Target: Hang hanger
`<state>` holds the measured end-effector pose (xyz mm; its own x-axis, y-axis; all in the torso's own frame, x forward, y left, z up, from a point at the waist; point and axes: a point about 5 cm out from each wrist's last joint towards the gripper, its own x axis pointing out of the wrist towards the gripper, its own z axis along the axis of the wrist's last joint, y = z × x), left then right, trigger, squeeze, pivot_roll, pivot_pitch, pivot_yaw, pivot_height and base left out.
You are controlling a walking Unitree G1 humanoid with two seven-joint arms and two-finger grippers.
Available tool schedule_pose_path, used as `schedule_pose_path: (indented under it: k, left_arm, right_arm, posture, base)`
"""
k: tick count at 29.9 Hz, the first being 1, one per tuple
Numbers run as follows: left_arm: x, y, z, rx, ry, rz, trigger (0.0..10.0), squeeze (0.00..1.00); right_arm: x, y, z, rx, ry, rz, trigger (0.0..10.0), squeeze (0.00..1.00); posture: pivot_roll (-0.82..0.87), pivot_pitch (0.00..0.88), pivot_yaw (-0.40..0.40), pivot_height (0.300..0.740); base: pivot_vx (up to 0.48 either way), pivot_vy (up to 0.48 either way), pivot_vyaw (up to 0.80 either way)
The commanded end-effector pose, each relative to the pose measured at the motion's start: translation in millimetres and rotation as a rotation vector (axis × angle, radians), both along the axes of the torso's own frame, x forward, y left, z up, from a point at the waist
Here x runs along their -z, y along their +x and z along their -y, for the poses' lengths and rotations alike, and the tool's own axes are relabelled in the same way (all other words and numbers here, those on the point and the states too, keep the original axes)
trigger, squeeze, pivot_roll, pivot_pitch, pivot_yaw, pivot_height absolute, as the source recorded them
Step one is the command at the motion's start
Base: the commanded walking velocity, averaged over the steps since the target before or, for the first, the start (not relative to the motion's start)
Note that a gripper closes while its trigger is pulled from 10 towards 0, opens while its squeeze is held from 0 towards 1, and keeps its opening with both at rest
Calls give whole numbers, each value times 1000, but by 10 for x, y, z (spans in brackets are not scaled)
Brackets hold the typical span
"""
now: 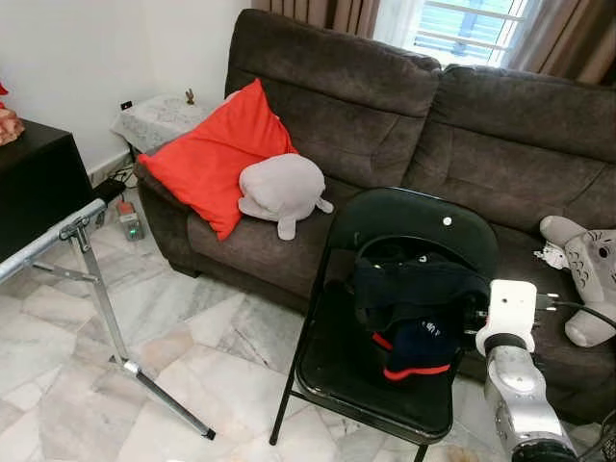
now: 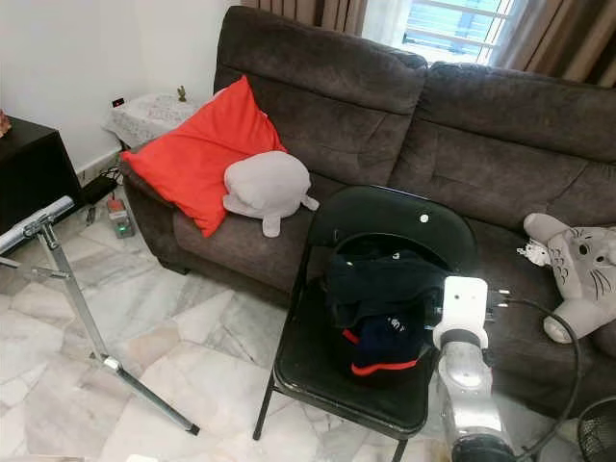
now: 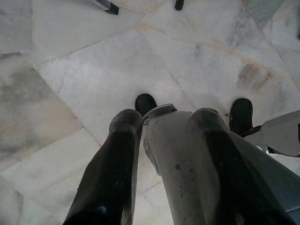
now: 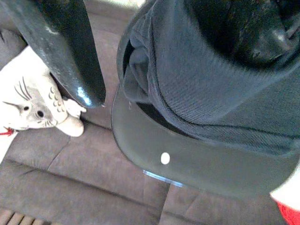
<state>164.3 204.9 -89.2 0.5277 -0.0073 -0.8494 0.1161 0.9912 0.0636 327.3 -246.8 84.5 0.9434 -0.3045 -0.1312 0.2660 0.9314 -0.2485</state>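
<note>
So the right gripper (image 4: 154,51) has its long black fingers (image 4: 65,51) spread wide around the dark navy knit garment (image 1: 414,294), heaped on the glossy black folding chair (image 1: 385,385). The hanger itself can't be made out. Left gripper (image 3: 161,140) hangs over marble floor (image 3: 93,84), fingers parted.

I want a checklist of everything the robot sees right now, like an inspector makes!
Surface: black folding chair on a marble floor.
Job's things: dark garment with red trim heaped on the chair seat; hanger not made out; metal rack on the robot's left.
Clutter: red cushion, grey plush and a cat plush on the brown sofa.
Grippers: right gripper at the garment, one finger beside the chair back; left gripper open, pointing at the floor.
Cables: black cable by the right arm.
Surroundings: curtained window, small side table.
</note>
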Motion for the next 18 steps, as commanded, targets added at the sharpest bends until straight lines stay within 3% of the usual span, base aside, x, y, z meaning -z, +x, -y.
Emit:
schedule_pose_path:
  k: [1,4,5,11,18]
  left_arm:
    - [26,-47,10,0,-6,-33,10000,0]
    - [26,-47,10,2,-6,-35,10000,0]
    - [26,-47,10,5,-6,-37,10000,0]
    - [25,-46,6,11,-5,-40,10000,0]
    - [24,-44,2,15,-4,-42,10000,0]
  right_arm:
    - [-78,48,98,-14,-59,-23,10000,0]
    - [-142,72,139,-35,-109,-18,10000,0]
    - [-249,95,225,-22,-144,10,10000,0]
    - [-571,162,397,13,-112,122,10000,0]
    - [-698,225,422,-40,-55,133,10000,0]
  posture:
    - [36,9,-100,740]
    - [35,9,-99,740]
    - [35,10,-97,740]
    - [29,10,-92,740]
    - [28,9,-88,740]
  base:
    - [0,0,0]
    - [0,0,0]
    - [0,0,0]
    - [0,0,0]
    - [0,0,0]
